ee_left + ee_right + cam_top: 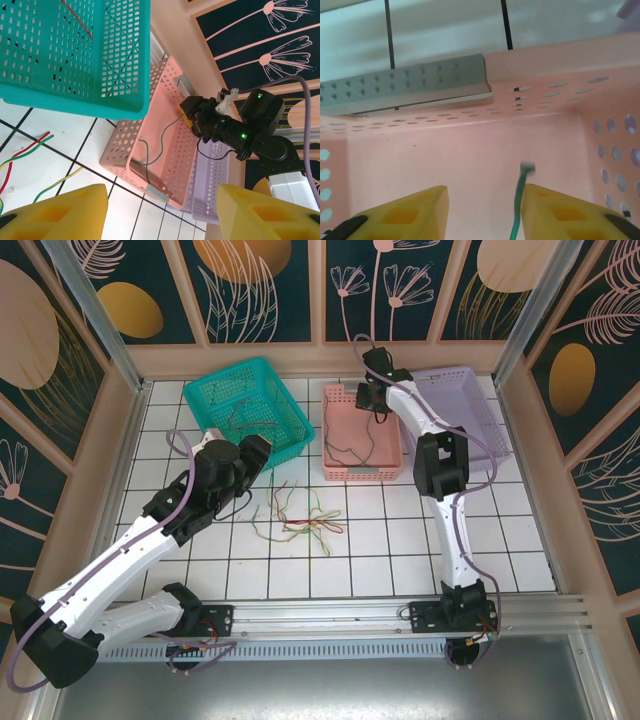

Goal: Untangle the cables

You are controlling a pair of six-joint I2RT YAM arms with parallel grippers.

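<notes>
Open tiled floor [400,540] lies in the near middle between the two arms, with only the loose cables [300,522] lying flat on it. The left arm [150,540] slants across the near left. The left gripper [262,452], fingers apart, is just beside the near right corner of the teal basket [225,390]. A narrow strip of tile parts the teal basket from the pink basket [345,476]. The lilac basket [480,415] stands just beside the pink one on the right. The right arm [440,470] runs above that seam, and the right gripper [368,396], fingers apart, is over the pink basket's far end. The near tiles to the right of that arm are bare. Walls [120,440] close the left, far and right sides.
</notes>
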